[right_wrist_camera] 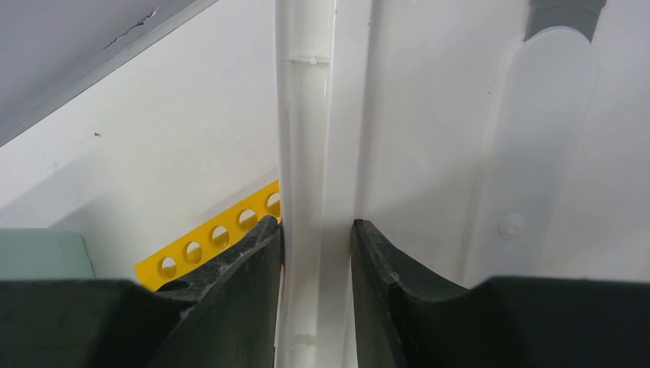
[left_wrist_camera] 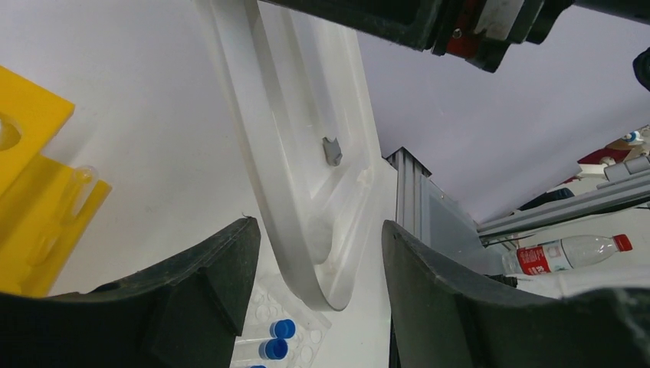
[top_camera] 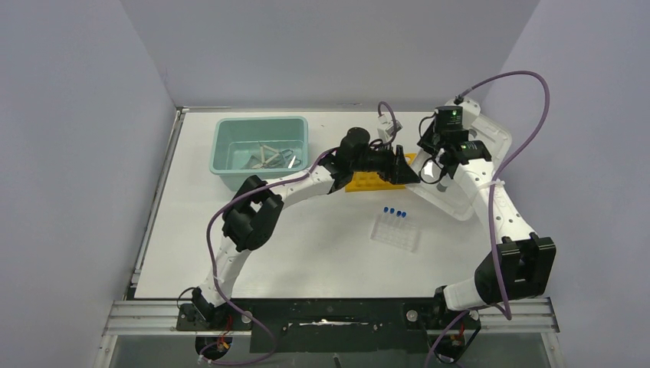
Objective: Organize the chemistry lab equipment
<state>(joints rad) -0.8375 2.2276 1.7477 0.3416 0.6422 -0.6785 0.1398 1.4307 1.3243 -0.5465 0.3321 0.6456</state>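
Rim of translucent white plastic lid [right_wrist_camera: 306, 115] pinched by right gripper [right_wrist_camera: 316, 230]; left gripper [left_wrist_camera: 318, 226] spread at its corner. Nearby, blue-capped tubes [top_camera: 394, 211] stand in clear rack [top_camera: 397, 234]. Advice: firm pinch, level lift.

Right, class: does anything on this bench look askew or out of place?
Yes: the translucent white lid is held at a tilt above the right side of the table, well apart from the teal tub. The right gripper pinches its rim, and the open left gripper straddles its rounded corner.

Tub [top_camera: 260, 120] teal; rack [top_camera: 366, 182] yellow; tubes [top_camera: 394, 211] blue-capped; lid [top_camera: 454, 202] translucent white; table [top_camera: 322, 253] white.
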